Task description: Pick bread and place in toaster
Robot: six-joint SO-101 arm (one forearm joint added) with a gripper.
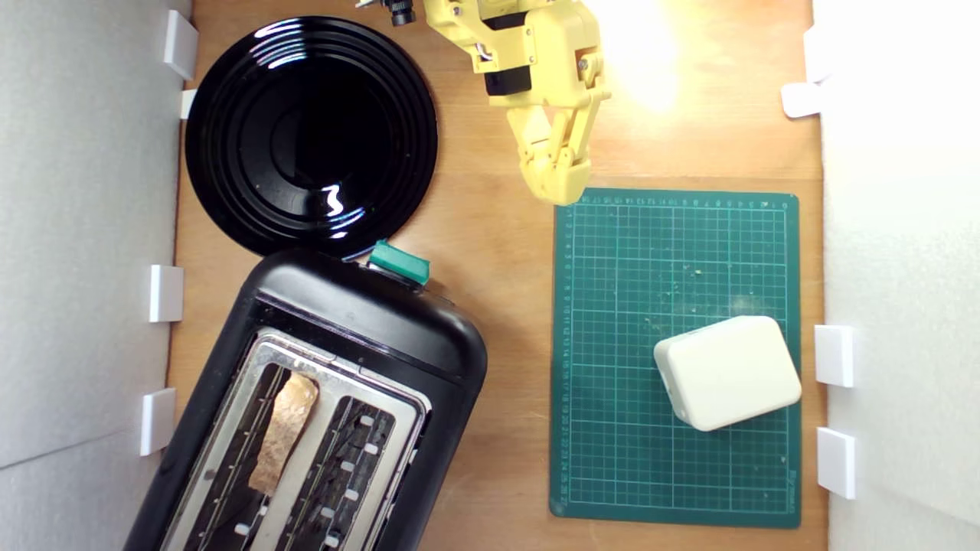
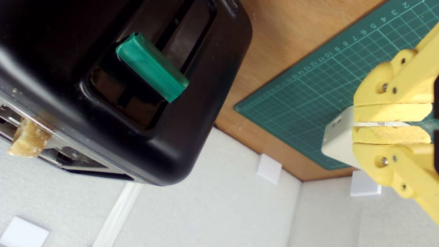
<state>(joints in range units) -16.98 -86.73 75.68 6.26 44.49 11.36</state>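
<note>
The bread point(image 1: 284, 431) stands on edge in one slot of the black toaster point(image 1: 367, 321), its brown crust sticking up above the silver top plate. The wrist view shows a crust end point(image 2: 28, 139) poking out of the toaster point(image 2: 192, 113). A teal-green lever knob point(image 1: 398, 262) point(image 2: 151, 67) sits on the toaster's end. My yellow gripper point(image 1: 563, 187) point(image 2: 356, 124) hangs shut and empty by the far edge of the green mat, well away from the toaster.
A glossy black plate point(image 1: 310, 134) lies beyond the toaster at the exterior view's left. A cream plastic box point(image 1: 727, 371) point(image 2: 337, 140) rests on the green cutting mat point(image 1: 674, 352). White walls with small white brackets point(image 1: 834, 354) border the wooden table.
</note>
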